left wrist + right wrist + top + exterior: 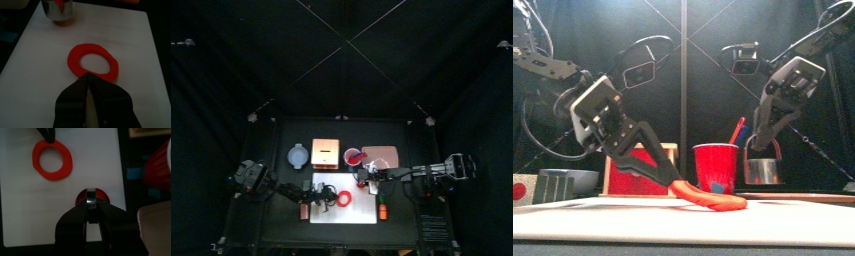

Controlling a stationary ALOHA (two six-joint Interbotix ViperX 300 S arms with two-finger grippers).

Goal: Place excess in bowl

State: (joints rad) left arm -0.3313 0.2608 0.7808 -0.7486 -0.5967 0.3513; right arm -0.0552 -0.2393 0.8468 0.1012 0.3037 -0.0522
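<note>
The excess is a bright red ring lying on the white board. My left gripper is shut on the ring's near edge, and the front view shows that edge of the excess lifted slightly off the board. From above, the excess lies mid-board, with the bowl behind the board to the left. My right gripper is shut on the handle of a small metal cutter that is held above the board to the right of the ring and shows red inside.
Behind the board stand a red cup holding thin sticks, a wooden box and a pale bowl. The red cup and a pink tray sit just past the board's edge beside my right gripper.
</note>
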